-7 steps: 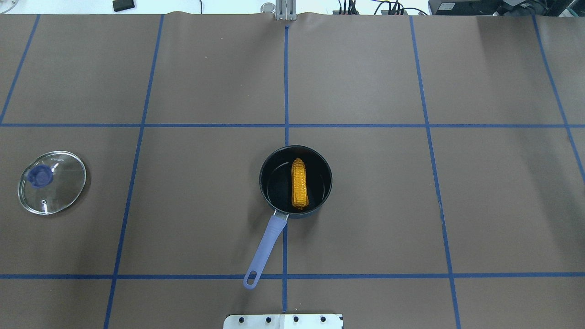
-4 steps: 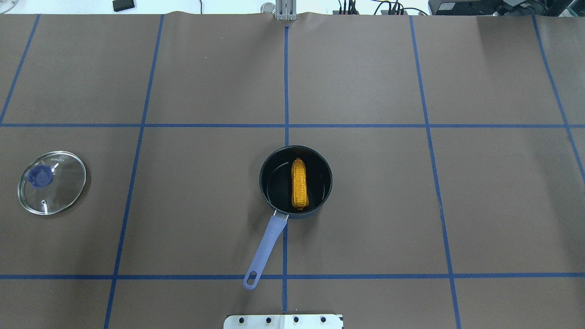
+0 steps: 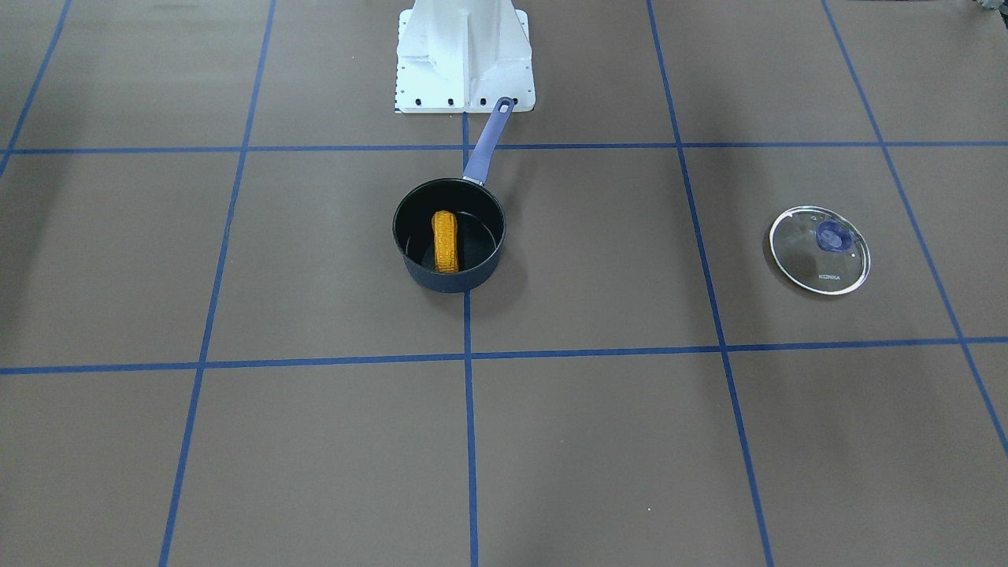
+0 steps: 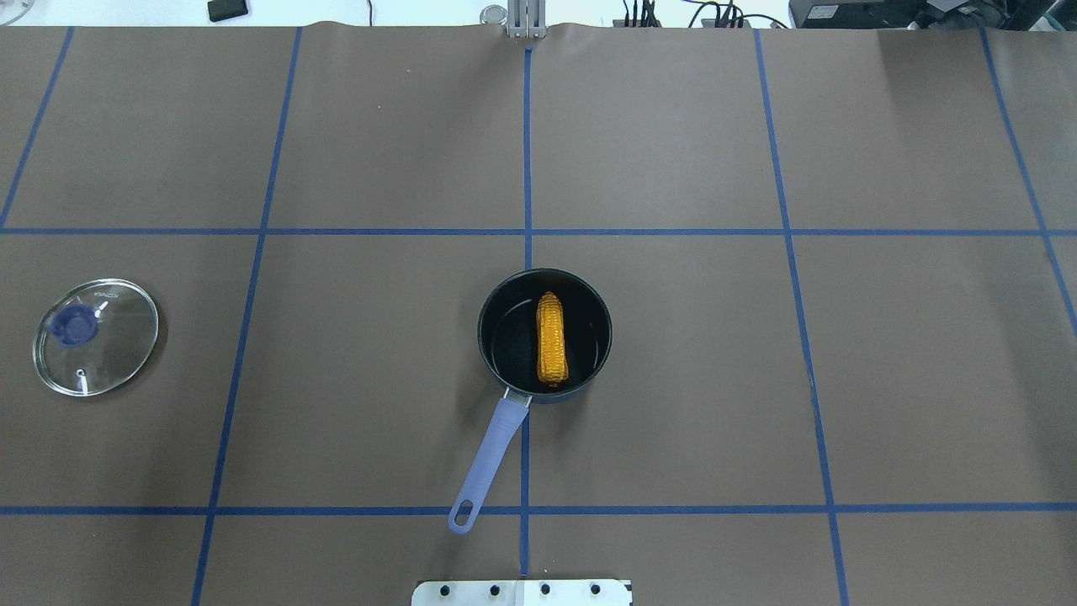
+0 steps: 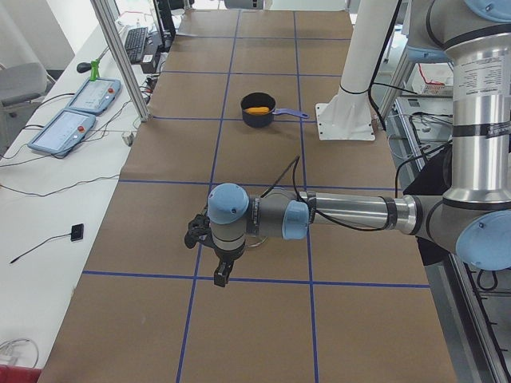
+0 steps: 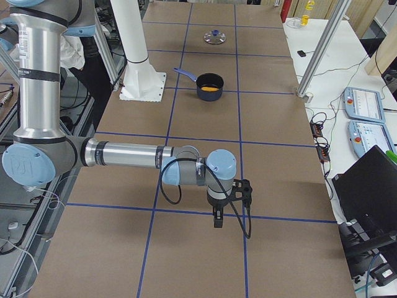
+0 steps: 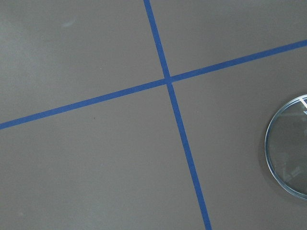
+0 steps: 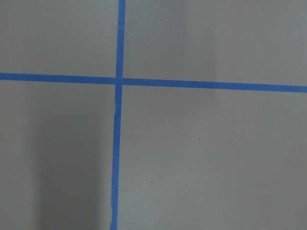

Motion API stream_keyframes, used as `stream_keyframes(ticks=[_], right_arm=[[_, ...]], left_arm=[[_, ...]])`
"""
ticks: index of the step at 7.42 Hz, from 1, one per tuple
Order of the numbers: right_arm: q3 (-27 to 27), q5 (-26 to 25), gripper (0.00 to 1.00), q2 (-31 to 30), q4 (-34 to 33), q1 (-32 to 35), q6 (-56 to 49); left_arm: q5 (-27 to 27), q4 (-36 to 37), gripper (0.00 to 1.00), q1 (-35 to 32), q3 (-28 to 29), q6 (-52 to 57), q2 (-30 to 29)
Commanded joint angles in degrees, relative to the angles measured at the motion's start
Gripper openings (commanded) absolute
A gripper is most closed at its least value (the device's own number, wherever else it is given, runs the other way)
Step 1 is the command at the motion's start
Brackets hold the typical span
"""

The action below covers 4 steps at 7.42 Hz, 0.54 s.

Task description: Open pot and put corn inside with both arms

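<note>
The dark navy pot (image 4: 486,337) stands open mid-table, its lavender handle (image 4: 492,446) pointing toward the robot base. The orange-yellow corn (image 4: 551,339) lies inside the pot; the front view shows pot (image 3: 449,279) and corn (image 3: 445,242) too. The glass lid (image 4: 109,345) lies flat on the table far to the robot's left, and its edge shows in the left wrist view (image 7: 290,153). The left gripper (image 5: 222,275) hangs over the table near the lid. The right gripper (image 6: 217,220) hangs over bare table far from the pot. I cannot tell whether either is open or shut.
The white base block (image 3: 465,55) stands just behind the pot handle. Blue tape lines grid the brown table cover (image 4: 673,421). Control pendants (image 5: 76,112) and cables lie on the white bench beyond the table's far edge.
</note>
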Motion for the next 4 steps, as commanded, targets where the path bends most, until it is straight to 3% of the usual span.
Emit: stream_keyframes(ticks=[1, 4], right_arm=[[0.2, 0.1, 1.0, 0.2, 0.0, -0.1, 0.0], [0.3, 3.0, 1.0, 0.2, 0.1, -0.1, -0.2]], left_arm=[[-0.1, 0.0, 0.98, 0.0, 0.0, 0.0, 0.0], [-0.1, 0.0, 0.98, 0.0, -0.1, 0.0, 0.0]])
